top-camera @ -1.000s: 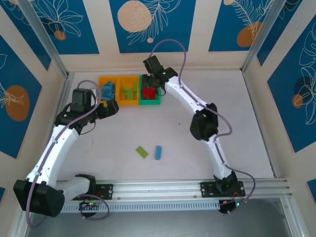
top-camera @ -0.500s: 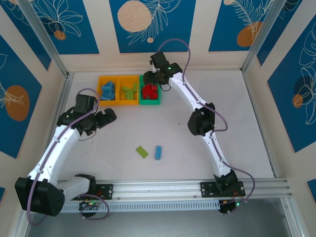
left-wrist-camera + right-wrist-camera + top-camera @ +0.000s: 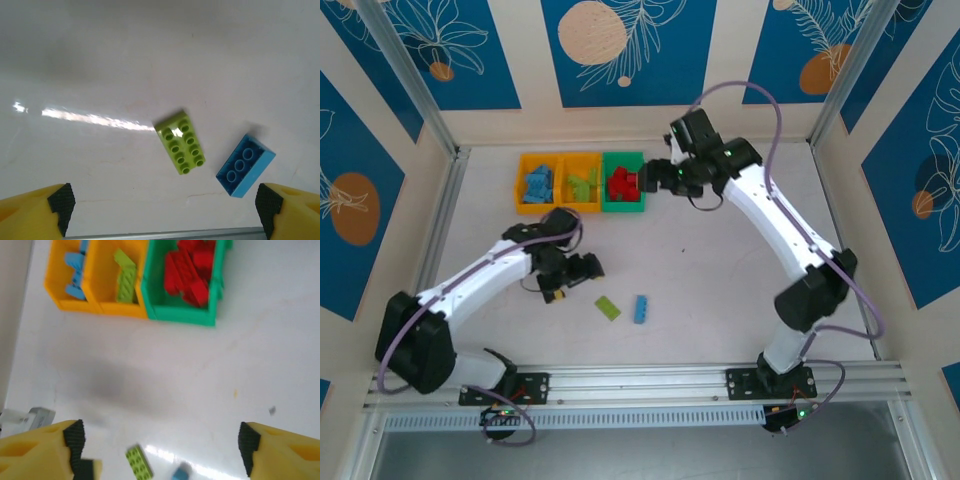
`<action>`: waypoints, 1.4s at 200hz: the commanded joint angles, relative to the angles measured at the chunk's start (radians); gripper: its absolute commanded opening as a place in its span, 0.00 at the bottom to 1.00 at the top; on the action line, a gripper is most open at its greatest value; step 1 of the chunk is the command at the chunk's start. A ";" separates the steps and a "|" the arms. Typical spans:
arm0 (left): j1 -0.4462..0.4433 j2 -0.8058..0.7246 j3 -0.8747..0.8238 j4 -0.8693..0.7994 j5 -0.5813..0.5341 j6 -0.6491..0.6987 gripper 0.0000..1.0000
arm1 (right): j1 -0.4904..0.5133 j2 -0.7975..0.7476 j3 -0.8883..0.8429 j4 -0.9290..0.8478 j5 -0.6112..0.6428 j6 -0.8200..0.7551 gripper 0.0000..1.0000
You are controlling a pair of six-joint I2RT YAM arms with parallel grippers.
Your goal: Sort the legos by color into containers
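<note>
Two loose legos lie on the table: a light green one (image 3: pixel 608 308) (image 3: pixel 180 142) (image 3: pixel 138 462) and a blue one (image 3: pixel 641 309) (image 3: pixel 245 165) (image 3: pixel 181 473) just right of it. My left gripper (image 3: pixel 578 272) (image 3: pixel 162 215) hovers open just left of them, nothing between its fingers. At the back stand the containers: an orange-yellow bin (image 3: pixel 523 170) (image 3: pixel 70 302) with blue legos, an orange-yellow bin (image 3: pixel 582 208) (image 3: pixel 120 309) with light green legos, and a green bin (image 3: pixel 623 208) (image 3: pixel 182 315) with red legos. My right gripper (image 3: pixel 655 175) (image 3: pixel 160 445) is open and empty beside the green bin's right side.
A metal rail (image 3: pixel 640 380) runs along the near edge, in front of the loose legos. Patterned walls (image 3: pixel 640 120) close in the back and sides. White tabletop (image 3: pixel 740 270) stretches right of the bins under the right arm.
My right gripper opened over the green bin and drew back to the right. My left arm swung from beside the bins toward the near middle, close to the two loose legos.
</note>
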 commanded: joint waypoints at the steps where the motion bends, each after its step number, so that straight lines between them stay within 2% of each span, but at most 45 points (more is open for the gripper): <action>1: -0.088 0.079 0.028 0.021 -0.011 -0.154 0.95 | -0.022 -0.088 -0.152 -0.032 0.030 0.039 0.87; 39: -0.224 0.209 0.097 0.002 -0.136 -0.296 0.96 | -0.045 -0.233 -0.317 -0.081 0.005 0.044 0.90; 70: -0.251 0.294 0.086 0.032 -0.164 -0.357 0.94 | -0.043 -0.351 -0.424 -0.101 -0.017 0.059 0.90; 101: -0.251 0.347 0.061 0.059 -0.191 -0.356 0.79 | -0.040 -0.457 -0.514 -0.089 -0.028 0.072 0.90; 139: -0.257 0.411 0.050 0.092 -0.143 -0.311 0.57 | -0.040 -0.524 -0.540 -0.131 -0.014 0.062 0.90; 174: -0.256 0.391 0.000 0.108 -0.150 -0.277 0.36 | -0.036 -0.581 -0.549 -0.146 -0.006 0.057 0.90; 194: -0.253 0.358 0.015 0.103 -0.169 -0.224 0.29 | -0.034 -0.624 -0.563 -0.132 0.014 0.061 0.90; 210: -0.253 0.314 0.075 0.067 -0.194 -0.179 0.27 | -0.034 -0.649 -0.568 -0.130 0.024 0.070 0.90; 240: -0.203 0.242 0.248 -0.044 -0.301 -0.095 0.27 | -0.032 -0.678 -0.571 -0.118 0.012 0.088 0.90; 280: 0.003 0.281 0.473 -0.057 -0.403 0.080 0.26 | -0.031 -0.682 -0.571 -0.113 0.021 0.094 0.90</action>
